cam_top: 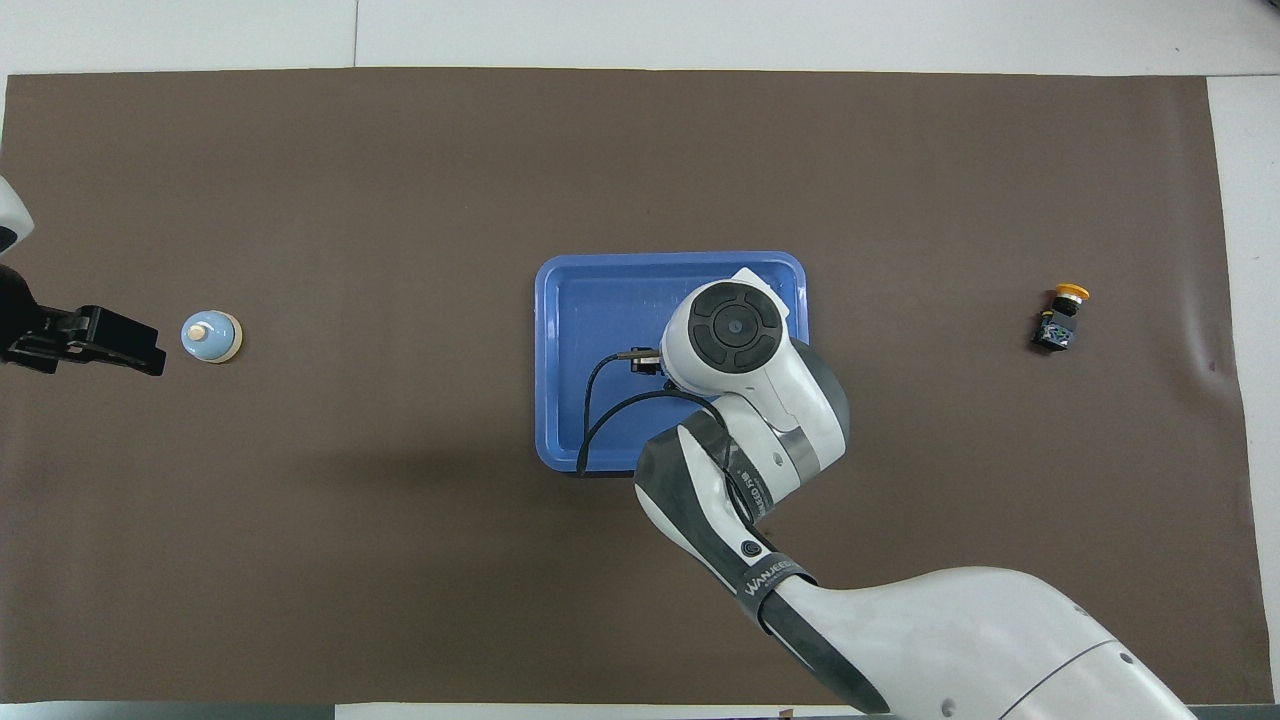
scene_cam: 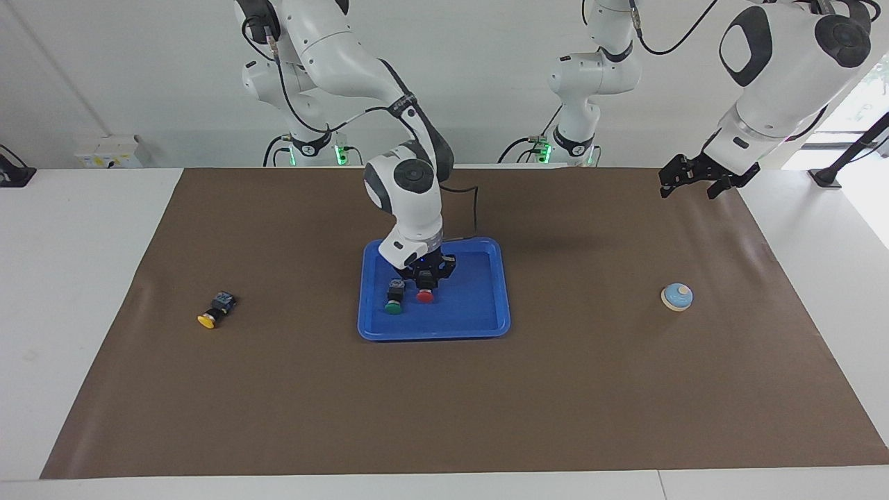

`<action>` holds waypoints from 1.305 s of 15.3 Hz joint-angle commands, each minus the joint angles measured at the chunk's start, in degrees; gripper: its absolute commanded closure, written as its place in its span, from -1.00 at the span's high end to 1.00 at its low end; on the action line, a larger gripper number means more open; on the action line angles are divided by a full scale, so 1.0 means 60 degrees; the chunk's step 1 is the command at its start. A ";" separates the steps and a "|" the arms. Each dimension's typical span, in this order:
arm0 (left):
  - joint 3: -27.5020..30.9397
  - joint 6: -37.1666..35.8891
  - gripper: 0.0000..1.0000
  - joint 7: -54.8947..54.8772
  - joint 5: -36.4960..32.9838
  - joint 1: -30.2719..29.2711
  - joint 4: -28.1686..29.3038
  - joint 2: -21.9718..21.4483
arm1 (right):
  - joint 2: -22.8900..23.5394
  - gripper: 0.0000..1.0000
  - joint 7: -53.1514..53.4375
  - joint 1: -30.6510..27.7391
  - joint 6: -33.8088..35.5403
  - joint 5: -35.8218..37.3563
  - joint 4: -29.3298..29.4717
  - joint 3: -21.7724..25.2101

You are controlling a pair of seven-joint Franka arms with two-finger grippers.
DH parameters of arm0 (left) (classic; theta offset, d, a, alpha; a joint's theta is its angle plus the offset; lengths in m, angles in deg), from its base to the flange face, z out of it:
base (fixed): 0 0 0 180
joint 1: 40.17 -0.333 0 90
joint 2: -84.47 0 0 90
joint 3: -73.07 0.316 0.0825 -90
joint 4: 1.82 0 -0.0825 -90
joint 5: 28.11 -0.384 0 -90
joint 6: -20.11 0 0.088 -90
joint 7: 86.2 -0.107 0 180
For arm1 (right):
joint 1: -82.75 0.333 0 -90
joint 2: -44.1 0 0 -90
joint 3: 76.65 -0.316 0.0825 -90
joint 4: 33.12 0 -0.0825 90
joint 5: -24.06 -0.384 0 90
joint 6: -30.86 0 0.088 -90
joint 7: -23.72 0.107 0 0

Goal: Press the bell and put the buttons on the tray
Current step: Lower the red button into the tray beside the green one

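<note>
The right tool [scene_cam: 424, 283] pinches the red-capped black push-button [scene_cam: 424, 296] low inside the shallow bright blue plastic tray [scene_cam: 486, 326], apparently touching its floor, beside the green-capped button [scene_cam: 394, 306]. The left tool [scene_cam: 694, 179] waits, fingers spread, over the brown mat near the light blue dome bell [scene_cam: 676, 297]. The yellow-capped button [scene_cam: 208, 319] lies toward the right arm's end of the counter.

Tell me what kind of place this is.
Probably a robotics lab: two white arms work at a table under a brown mat, with a bell, a blue tray and push buttons as test props.
</note>
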 commanded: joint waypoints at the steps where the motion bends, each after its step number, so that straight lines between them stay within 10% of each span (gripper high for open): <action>1: 0.0023 0.0021 1.00 0.0027 -0.0178 0.0030 0.0056 -0.0128 | -0.0290 0.99 0.0366 0.0014 -0.0022 -0.0376 -0.0207 0.0024; 11: 0.0023 0.0021 1.00 0.0027 -0.0178 0.0030 0.0056 -0.0128 | -0.1343 1.00 -0.0814 -0.1813 0.3990 -0.0641 0.2005 0.0126; 20: 0.0023 0.0021 1.00 0.0027 -0.0178 0.0030 0.0071 -0.0128 | -0.1987 1.00 -0.4101 -0.5359 0.2710 0.0793 0.0196 0.0199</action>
